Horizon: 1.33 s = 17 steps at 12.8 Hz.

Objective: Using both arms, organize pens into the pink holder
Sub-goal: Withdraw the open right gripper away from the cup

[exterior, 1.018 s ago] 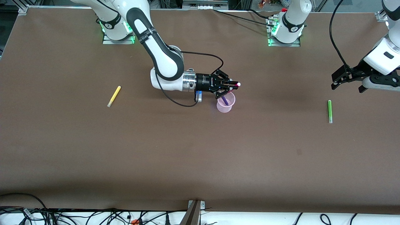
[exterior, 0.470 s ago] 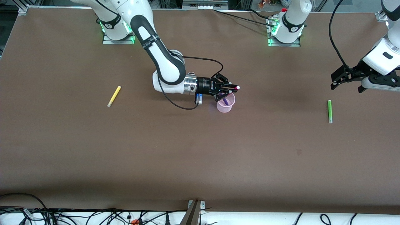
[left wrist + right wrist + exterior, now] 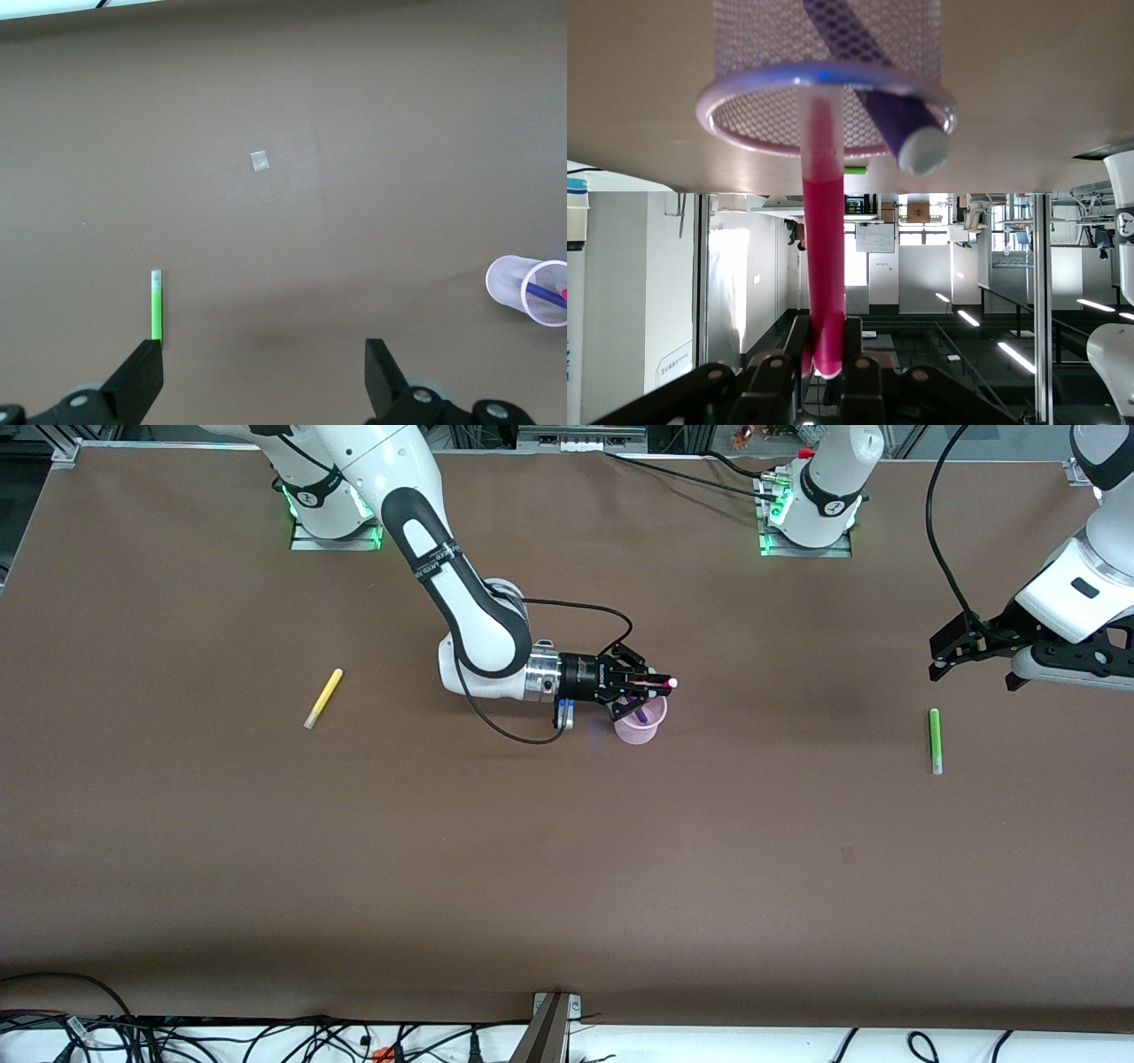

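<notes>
The pink holder [image 3: 640,727] stands mid-table with a purple pen [image 3: 638,710] leaning inside it. My right gripper [image 3: 657,684] is shut on a magenta pen [image 3: 666,683], held upright with its lower end at the holder's mouth. In the right wrist view the magenta pen [image 3: 824,257] reaches across the holder's rim [image 3: 744,84], beside the purple pen [image 3: 897,126]. My left gripper [image 3: 972,671] hangs open in the air at the left arm's end. A green pen [image 3: 934,740] lies on the table below it, and a yellow pen [image 3: 322,698] lies toward the right arm's end. The left wrist view shows the green pen [image 3: 157,305] by one finger [image 3: 137,381].
The brown table top [image 3: 567,868] stretches wide between the pens and the front edge. A small pale square mark [image 3: 260,160] lies on it. The arm bases with green lights [image 3: 332,509] stand along the edge farthest from the front camera. Cables run along the front edge [image 3: 266,1036].
My right gripper has come down closer over the holder, carrying the magenta pen. My left gripper has shifted slightly toward the right arm's end, still open.
</notes>
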Motion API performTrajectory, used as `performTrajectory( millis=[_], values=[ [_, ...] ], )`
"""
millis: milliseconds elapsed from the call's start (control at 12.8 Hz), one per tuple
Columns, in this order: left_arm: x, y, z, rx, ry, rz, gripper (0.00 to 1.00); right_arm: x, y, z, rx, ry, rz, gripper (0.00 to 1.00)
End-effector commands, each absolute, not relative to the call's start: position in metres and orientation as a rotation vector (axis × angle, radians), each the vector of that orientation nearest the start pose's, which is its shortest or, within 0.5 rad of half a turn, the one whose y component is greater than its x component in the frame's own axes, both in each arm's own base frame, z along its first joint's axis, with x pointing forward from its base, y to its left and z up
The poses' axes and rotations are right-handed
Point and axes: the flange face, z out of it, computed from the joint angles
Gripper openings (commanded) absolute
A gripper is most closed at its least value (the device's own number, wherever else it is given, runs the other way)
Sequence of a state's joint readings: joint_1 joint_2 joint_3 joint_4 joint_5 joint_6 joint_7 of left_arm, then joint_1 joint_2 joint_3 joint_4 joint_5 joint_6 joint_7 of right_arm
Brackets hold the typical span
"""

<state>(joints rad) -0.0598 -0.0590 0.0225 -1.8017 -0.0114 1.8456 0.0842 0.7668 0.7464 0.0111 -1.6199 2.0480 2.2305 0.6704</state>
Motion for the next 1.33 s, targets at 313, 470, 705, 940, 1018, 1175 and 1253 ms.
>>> performTrajectory(
  millis=[313,470,705,940,1018,1175,1253],
  values=[
    [0.553,-0.027,0.574,-3.137,0.174,-0.157,1.00,0.495,0.518,0.200,-1.352,1.286,1.067,1.00],
    [0.553,-0.027,0.574,-3.137,0.177,-0.157,1.00,0.502,0.518,0.212,-1.359,1.265,1.054,1.00],
    [0.551,-0.025,0.573,-3.139,0.170,-0.128,1.00,0.537,0.488,0.244,-1.496,1.196,0.931,1.00],
    [0.551,-0.022,0.572,-3.138,0.177,-0.123,1.00,0.569,0.450,0.302,-1.752,1.042,0.746,1.00],
    [0.551,-0.023,0.572,-3.140,0.179,-0.123,1.00,0.576,0.437,0.318,-1.853,0.979,0.705,1.00],
    [0.551,-0.025,0.573,-3.142,0.183,-0.126,1.00,0.593,0.397,0.350,-1.997,0.874,0.680,1.00],
    [0.551,-0.025,0.573,-3.148,0.179,-0.126,1.00,0.600,0.372,0.365,-2.063,0.829,0.678,1.00]
  ],
)
